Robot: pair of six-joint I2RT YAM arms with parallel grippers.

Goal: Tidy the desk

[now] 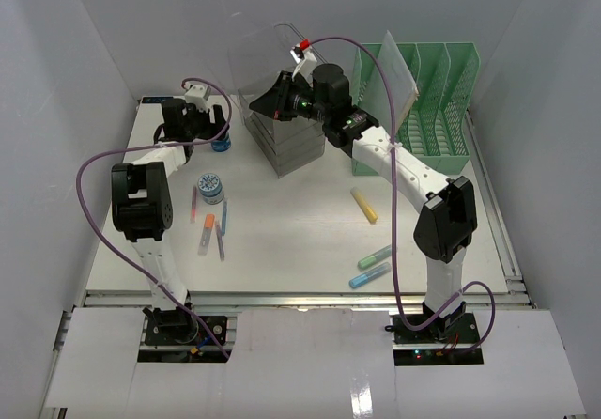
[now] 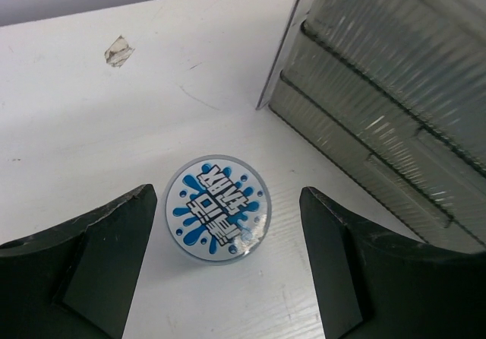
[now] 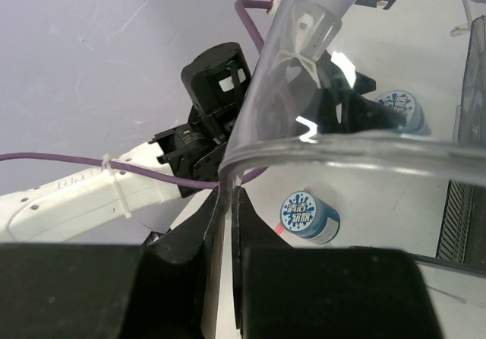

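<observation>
We see our left gripper [image 2: 226, 202] spread wide, a blue-splashed jar [image 2: 218, 208] between its fingers, untouched. Our right gripper [image 3: 226, 202] pinches a clear lid [image 3: 326, 147] by its rim. The desk [image 2: 99, 134] lies beneath both.

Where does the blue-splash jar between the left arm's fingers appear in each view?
Top external: jar at upper left, just left of the grey drawers.
Left wrist: low centre, between the open left fingers.
Right wrist: upper right, beside those fingers.
Shared landmark: the left fingers.
</observation>
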